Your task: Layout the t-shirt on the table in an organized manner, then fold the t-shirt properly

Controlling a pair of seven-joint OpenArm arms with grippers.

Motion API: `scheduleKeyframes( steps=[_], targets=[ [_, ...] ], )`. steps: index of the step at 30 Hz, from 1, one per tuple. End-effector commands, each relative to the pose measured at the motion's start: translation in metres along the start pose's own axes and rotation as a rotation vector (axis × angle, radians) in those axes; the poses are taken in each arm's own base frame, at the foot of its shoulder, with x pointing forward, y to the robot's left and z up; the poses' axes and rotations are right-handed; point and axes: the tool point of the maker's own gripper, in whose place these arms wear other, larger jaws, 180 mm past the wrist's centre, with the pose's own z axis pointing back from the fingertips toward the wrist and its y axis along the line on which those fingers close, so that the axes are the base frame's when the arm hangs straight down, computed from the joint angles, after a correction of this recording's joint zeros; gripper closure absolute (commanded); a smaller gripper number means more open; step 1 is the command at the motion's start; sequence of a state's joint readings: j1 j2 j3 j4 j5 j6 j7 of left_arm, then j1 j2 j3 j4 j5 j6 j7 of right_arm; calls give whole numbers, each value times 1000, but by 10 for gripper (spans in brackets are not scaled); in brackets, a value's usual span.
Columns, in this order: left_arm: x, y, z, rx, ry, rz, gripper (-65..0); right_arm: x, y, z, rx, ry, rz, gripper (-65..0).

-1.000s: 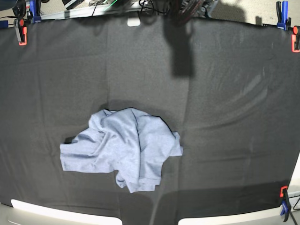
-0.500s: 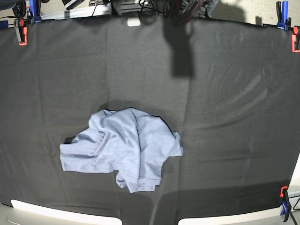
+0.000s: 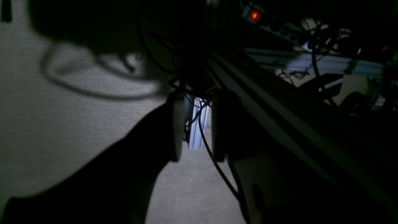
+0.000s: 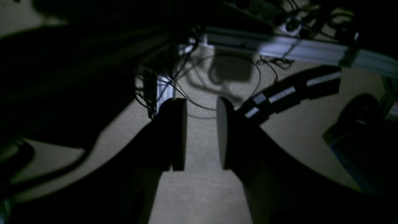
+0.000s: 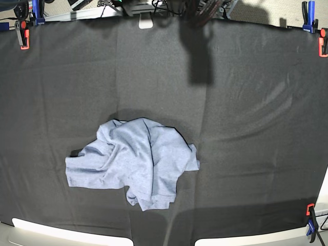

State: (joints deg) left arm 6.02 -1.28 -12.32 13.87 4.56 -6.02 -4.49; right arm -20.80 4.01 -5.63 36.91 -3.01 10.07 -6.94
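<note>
The t-shirt (image 5: 134, 161) lies crumpled in a loose heap on the table (image 5: 256, 128), left of centre and toward the near edge. It is light blue-grey, and no lettering shows. In the base view neither gripper is over the cloth; only dark arm parts (image 5: 202, 10) show at the far edge. The left wrist view shows my left gripper (image 3: 196, 102) open, with nothing between its fingers, over floor and cables. My right gripper (image 4: 201, 107) in the right wrist view is likewise open and holds nothing, also off the table.
Orange and blue clamps hold the black cloth at the far left (image 5: 23, 33), far right (image 5: 310, 18) and near right (image 5: 311, 221). An aluminium rail (image 4: 298, 49) and tangled cables (image 3: 199, 124) lie beyond the far edge.
A dark arm part is still in view at the far edge near the top middle. The t-shirt has not moved.
</note>
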Motion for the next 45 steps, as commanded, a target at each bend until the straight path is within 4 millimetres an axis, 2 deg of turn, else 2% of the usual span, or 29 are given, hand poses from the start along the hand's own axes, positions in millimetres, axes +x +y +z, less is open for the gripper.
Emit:
scheduleKeyframes(
  steps=[1, 13, 20, 26, 32, 38, 41, 45],
  targets=[
    [2, 0, 0, 0, -11, 0, -142, 1, 0, 1, 1, -9, 2, -159],
    [2, 0, 1, 2, -16, -2, -142, 1, 0, 1, 1, -9, 2, -159],
    [-13, 4, 5, 7, 3, 0, -142, -2, 1, 1, 4, -5, -6, -159],
    [-18, 14, 16, 27, -44, -11, -142, -22, 2, 6, 7, -11, -9, -159],
    [-20, 12, 36, -63, -85, 47, -142, -48, -1, 13, 3, 23, -5, -159],
    [-22, 29, 63, -43, -139, 20, -142, -57, -7, 38, 2, -33, -56, -159],
    [-18, 40, 79, -28, -165, 32, -142, -52, -14, 59, 2, -93, -80, -159],
    [-6, 54, 101, -12, -220, 11, -142, -39, -17, 91, 4, -173, -21, -159]
  ],
)
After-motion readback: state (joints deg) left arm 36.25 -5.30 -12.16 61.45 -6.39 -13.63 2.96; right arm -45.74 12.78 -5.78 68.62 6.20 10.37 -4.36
